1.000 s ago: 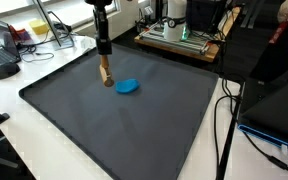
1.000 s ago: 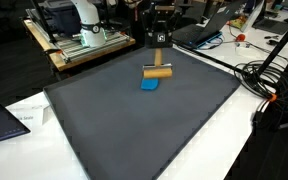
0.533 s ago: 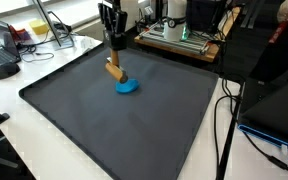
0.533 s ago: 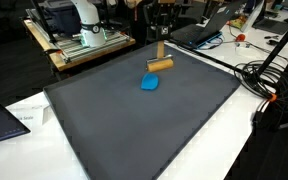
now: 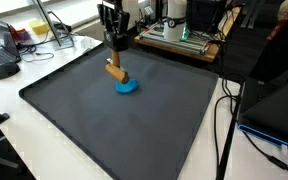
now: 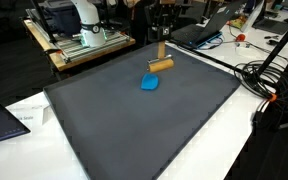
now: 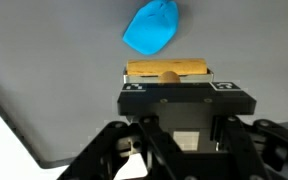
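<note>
The blue lump [image 5: 127, 87] lies in front of the wooden block [image 5: 114, 72] that my gripper [image 5: 113, 50] grips, so there is room straight down. Beyond the lump and to either side of the gripper, the dark mat [image 5: 104, 130] is open. Behind it, a machine on a board [image 5: 179, 35] blocks the way, and cables [image 6: 259, 80] run along the mat's right side.

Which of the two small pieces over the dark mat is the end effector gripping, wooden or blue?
The wooden piece: the end effector is shut on it. The blue piece lies loose on the mat, untouched beside it.
</note>
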`<state>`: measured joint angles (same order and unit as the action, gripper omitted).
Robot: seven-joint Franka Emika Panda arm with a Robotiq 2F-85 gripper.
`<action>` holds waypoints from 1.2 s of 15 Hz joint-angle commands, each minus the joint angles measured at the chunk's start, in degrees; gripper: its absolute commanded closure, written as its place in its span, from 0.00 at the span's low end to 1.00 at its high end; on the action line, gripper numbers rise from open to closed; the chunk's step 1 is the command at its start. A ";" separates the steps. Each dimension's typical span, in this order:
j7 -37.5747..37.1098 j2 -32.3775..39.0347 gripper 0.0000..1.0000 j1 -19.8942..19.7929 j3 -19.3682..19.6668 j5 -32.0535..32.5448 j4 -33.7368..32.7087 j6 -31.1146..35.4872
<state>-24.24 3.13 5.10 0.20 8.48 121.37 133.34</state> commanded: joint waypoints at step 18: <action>4.99 15.24 0.78 10.09 -4.18 19.29 -16.86 -16.74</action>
<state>-18.48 15.78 13.34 -3.51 24.57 109.06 121.12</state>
